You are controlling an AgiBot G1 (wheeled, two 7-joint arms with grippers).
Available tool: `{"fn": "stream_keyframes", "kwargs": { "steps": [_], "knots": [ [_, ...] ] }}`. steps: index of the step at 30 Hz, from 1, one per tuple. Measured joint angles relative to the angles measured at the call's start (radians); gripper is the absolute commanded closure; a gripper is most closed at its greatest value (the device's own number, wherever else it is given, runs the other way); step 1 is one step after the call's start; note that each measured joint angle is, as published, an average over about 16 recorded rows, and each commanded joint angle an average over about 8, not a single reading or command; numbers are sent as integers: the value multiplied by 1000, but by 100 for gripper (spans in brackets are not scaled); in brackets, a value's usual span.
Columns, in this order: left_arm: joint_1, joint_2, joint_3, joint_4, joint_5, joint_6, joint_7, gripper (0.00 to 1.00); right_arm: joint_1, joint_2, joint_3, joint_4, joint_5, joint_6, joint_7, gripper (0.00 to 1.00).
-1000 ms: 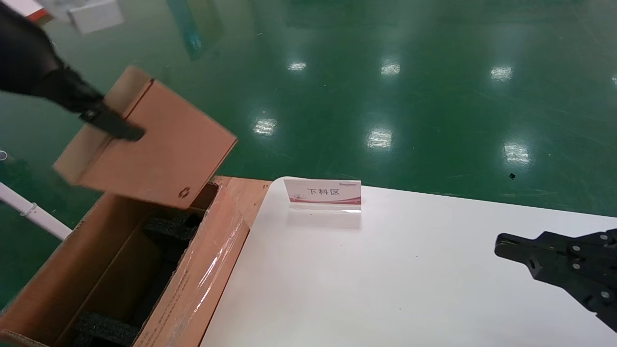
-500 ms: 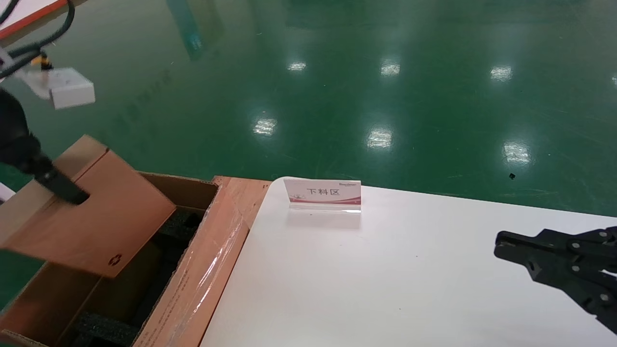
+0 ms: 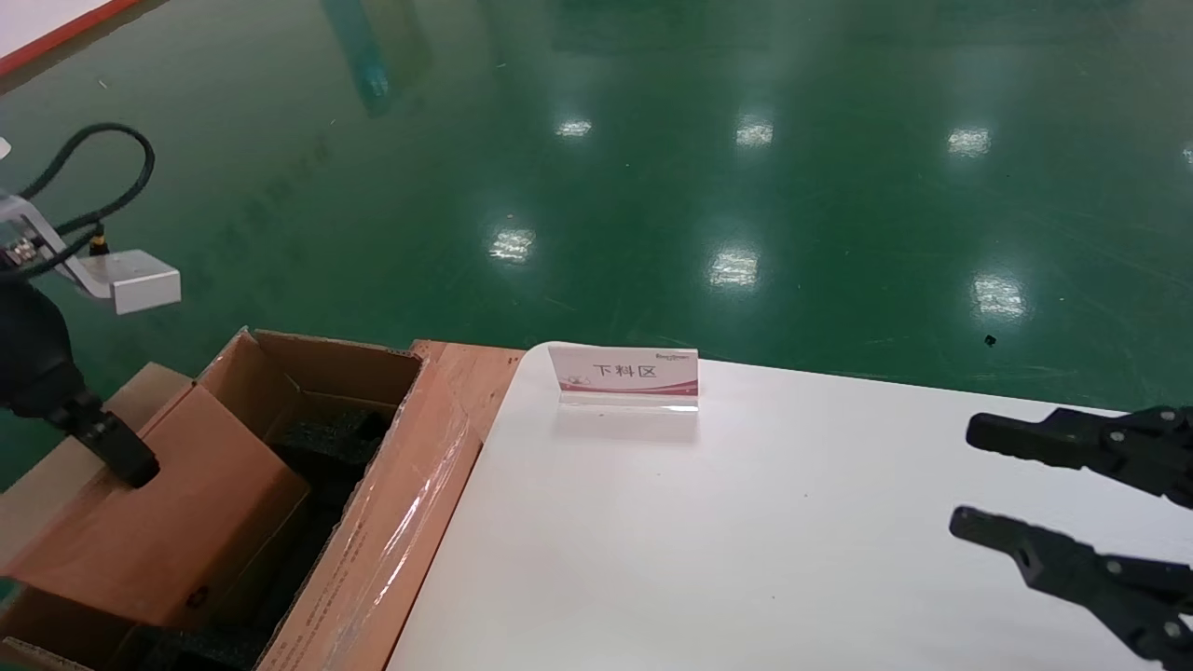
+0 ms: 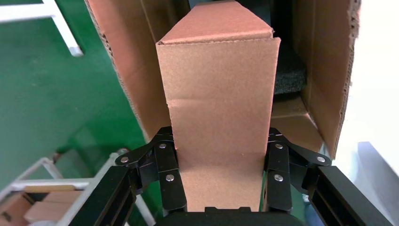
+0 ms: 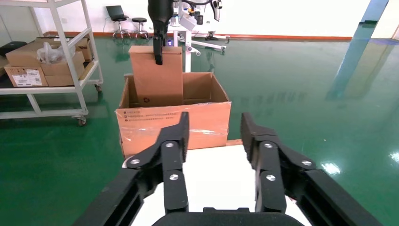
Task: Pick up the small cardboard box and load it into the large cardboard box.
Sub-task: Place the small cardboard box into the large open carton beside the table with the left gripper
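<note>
Head view shows my left gripper [image 3: 126, 457] holding the small plain brown cardboard box [image 3: 158, 522] by its narrow top end, partly down inside the big brown taped carton [image 3: 391, 522] with black foam. The box looks light and stiff, but its sides could dent, so I squeeze gently. My right gripper [image 3: 979, 485] waits partly open over the white table [image 3: 699, 559].

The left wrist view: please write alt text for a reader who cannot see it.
The left gripper clamps the small cardboard box on both sides, holding it over the opening of the large cardboard box. Black foam padding shows inside; green floor lies beside it.
</note>
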Motion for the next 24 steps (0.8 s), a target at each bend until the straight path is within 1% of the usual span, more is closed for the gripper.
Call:
{"fn": "stream_keyframes", "kwargs": {
  "steps": [13,24],
  "knots": [
    [115,0,10,65,-6,-69,-22,100,0,0,-1,0,1,0,0,0],
    [164,31,20,84,14,-104,-63,100,0,1,-1,0,1,1,-1,0]
  ]
}}
